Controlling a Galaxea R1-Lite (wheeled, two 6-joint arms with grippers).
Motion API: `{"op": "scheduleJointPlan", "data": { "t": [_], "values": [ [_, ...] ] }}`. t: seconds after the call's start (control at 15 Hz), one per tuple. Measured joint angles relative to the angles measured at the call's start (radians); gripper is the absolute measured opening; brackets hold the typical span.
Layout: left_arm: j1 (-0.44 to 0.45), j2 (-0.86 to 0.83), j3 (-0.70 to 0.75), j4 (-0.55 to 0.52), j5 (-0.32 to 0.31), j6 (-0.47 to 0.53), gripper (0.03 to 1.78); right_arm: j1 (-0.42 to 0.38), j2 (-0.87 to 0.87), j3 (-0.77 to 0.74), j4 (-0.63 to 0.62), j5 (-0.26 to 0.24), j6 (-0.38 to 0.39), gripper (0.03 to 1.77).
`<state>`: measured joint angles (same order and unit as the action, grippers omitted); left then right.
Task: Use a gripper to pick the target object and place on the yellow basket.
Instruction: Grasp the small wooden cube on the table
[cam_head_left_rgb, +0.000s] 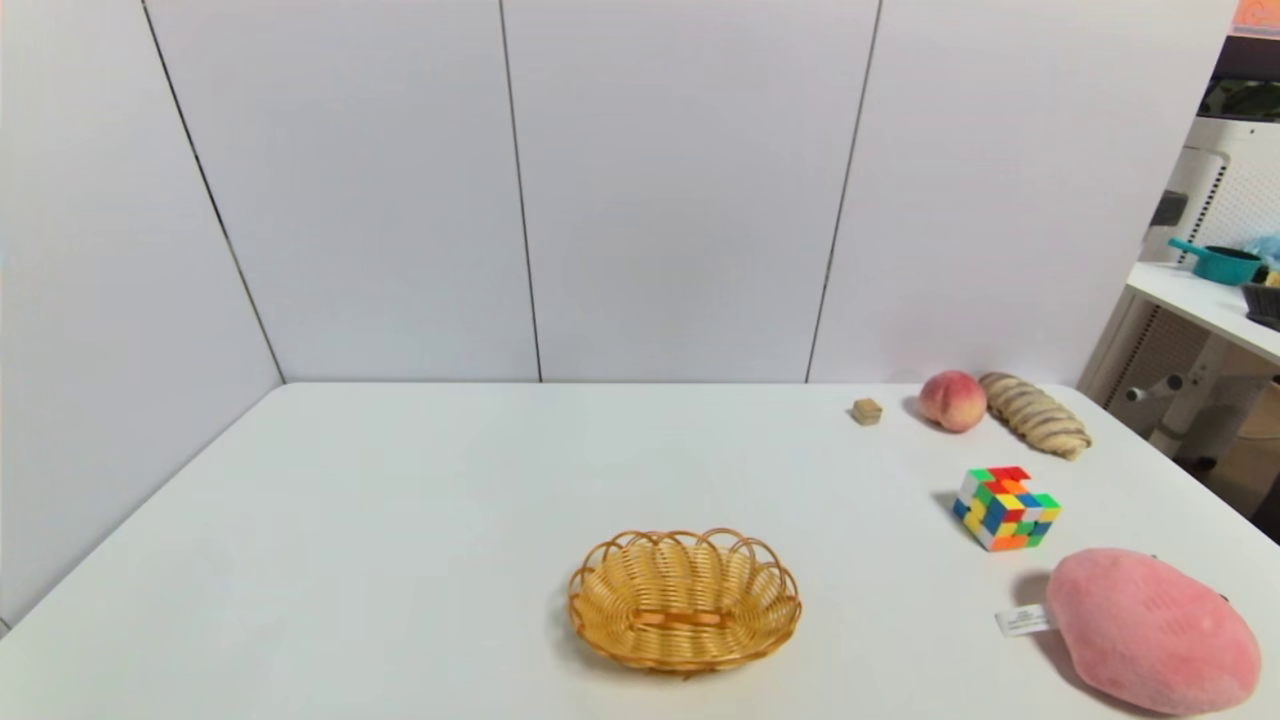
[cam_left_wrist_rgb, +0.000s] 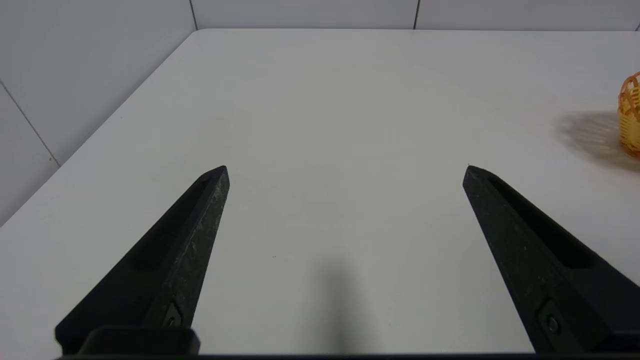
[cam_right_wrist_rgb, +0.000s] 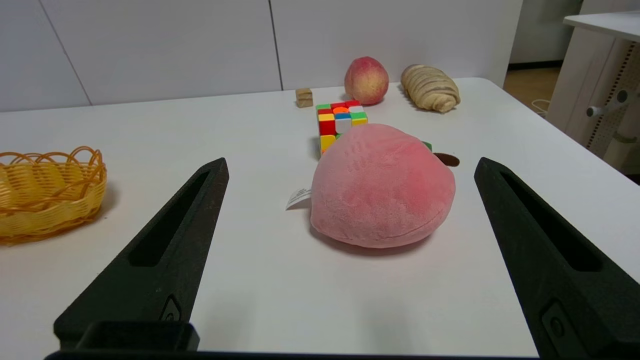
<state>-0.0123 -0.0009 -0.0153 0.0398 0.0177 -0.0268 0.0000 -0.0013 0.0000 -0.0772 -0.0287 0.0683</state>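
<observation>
Okay, right end effector (cam_right_wrist_rgb: 352, 162) standing wide over the near part of the desk (cam_head_left_rgb: 430, 520), fingertips well apart, with the pink plush (cam_head_left_rgb: 1155, 630) at 12 o'clock just beyond them. Left end effector (cam_left_wrist_rgb: 346, 167) also spread wide, over the near left part of the desk. Outward from these, clock read from the yellow basket (cam_head_left_rgb: 685, 650) in the head view, 12 being the far wall (cam_head_left_rgb: 680, 200): basket sits upright, near the front and about mid-width, its woven bottom showing. Plush is at 3 o'clock, white tag (cam_head_left_rgb: 1026, 620) sticking out toward the basket. Multicoloured puzzle cube (cam_head_left_rgb: 1005, 508) between 2 and 3 o'clock, behind the plush. Tiny beige cube, the target (cam_head_left_rgb: 867, 411), resting on the desk between 1 and 2 o'clock, near the back edge, apart from the basket. Peach (cam_head_left_rgb: 953, 401) at 2 o'clock, near the target, on its right. Striped bread roll (cam_head_left_rgb: 1035, 415) also at 2 o'clock, farther out, right beside the peach.
</observation>
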Motion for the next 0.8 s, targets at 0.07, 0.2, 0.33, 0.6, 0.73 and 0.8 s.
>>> {"op": "scheduleJointPlan", "data": {
  "t": [0.07, 0.2, 0.33, 0.6, 0.73, 0.8],
  "values": [
    [0.000, 0.000, 0.000, 0.000, 0.000, 0.000, 1.69, 0.000, 0.000, 0.000, 0.000, 0.000, 0.000, 1.70],
    [0.000, 0.000, 0.000, 0.000, 0.000, 0.000, 1.69, 0.000, 0.001, 0.000, 0.002, 0.000, 0.000, 1.70],
    [0.000, 0.000, 0.000, 0.000, 0.000, 0.000, 1.69, 0.000, 0.018, 0.000, 0.004, -0.001, -0.002, 1.70],
    [0.000, 0.000, 0.000, 0.000, 0.000, 0.000, 1.69, 0.000, 0.110, -0.090, 0.002, -0.002, -0.001, 1.70],
    [0.000, 0.000, 0.000, 0.000, 0.000, 0.000, 1.69, 0.000, 0.197, -0.204, -0.003, -0.005, 0.004, 1.70],
    [0.000, 0.000, 0.000, 0.000, 0.000, 0.000, 1.69, 0.001, 0.251, -0.277, -0.006, -0.007, 0.006, 1.70]
  ]
}}
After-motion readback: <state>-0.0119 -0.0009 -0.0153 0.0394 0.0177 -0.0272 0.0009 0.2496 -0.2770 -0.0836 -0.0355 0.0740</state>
